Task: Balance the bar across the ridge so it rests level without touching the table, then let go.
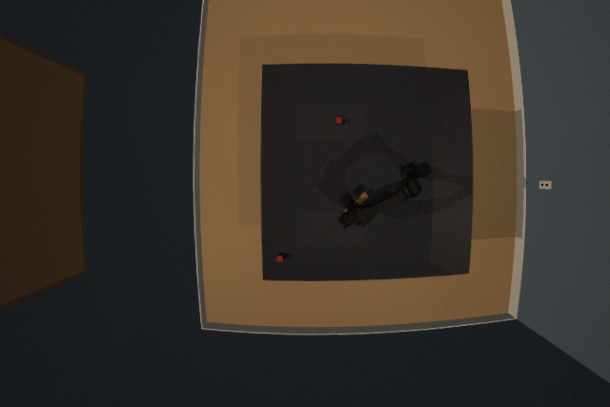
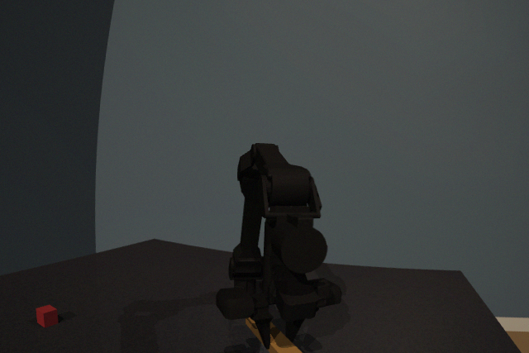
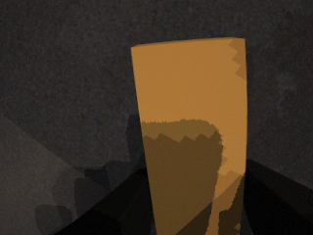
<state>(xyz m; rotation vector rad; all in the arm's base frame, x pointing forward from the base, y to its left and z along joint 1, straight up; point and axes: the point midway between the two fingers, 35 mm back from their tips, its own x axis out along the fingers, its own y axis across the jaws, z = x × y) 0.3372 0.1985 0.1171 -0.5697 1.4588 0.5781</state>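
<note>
The orange bar (image 1: 361, 196) (image 2: 287, 345) (image 3: 191, 83) lies lengthwise through the gap between my fingers. In the wrist view its flat top runs up from the bottom edge to a squared end, partly in shadow. My gripper (image 2: 279, 342) (image 3: 195, 174) points down, one finger along each side of the bar. The fingers stand open just about the bar's width, very close to its sides and not clamped on it. No ridge can be made out; the bar and arm hide what is beneath. Whether the bar is level or clear of the table cannot be told.
A red cube (image 1: 338, 120) (image 2: 46, 316) lies on the dark table (image 1: 305, 91) (image 2: 410, 298), off to one side of the arm. Another red cube (image 1: 279, 258) lies near the table's lower left corner in the top view. The arm casts shadows across the table.
</note>
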